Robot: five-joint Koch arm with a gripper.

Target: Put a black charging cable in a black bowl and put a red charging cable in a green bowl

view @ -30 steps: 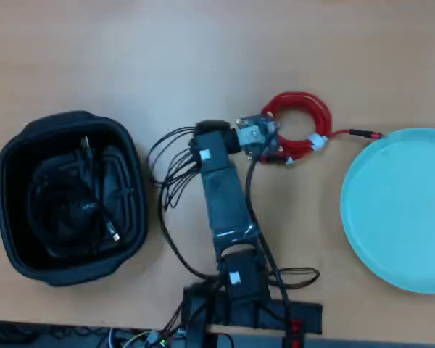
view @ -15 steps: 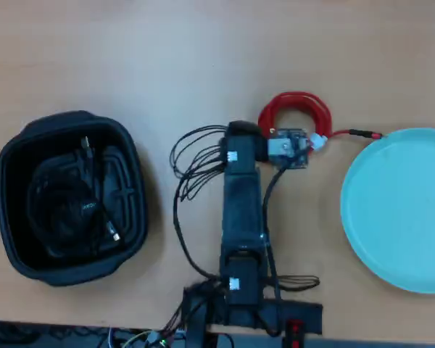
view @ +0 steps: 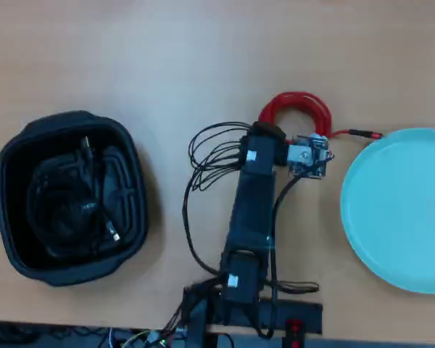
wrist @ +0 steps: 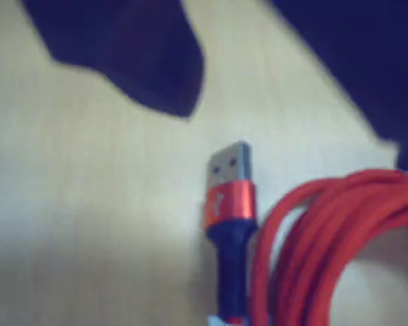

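Note:
The red charging cable [view: 297, 105] lies coiled on the wooden table just left of the green bowl [view: 395, 210], with one plug end [view: 362, 133] reaching toward the bowl's rim. In the wrist view the red coil [wrist: 326, 231] sits at lower right, and its metallic USB plug [wrist: 229, 183] is in the middle. My gripper [wrist: 292, 125] is open, its two dark blurred jaws spread above the plug and coil. From overhead the gripper [view: 279, 132] covers the coil's near side. The black charging cable [view: 80, 206] lies inside the black bowl [view: 14, 145] at far left.
The arm's loose thin black wires [view: 210, 156] loop left of the wrist. The arm's base [view: 239, 301] stands at the table's near edge. Bare wood lies between the black bowl and the arm and along the far side.

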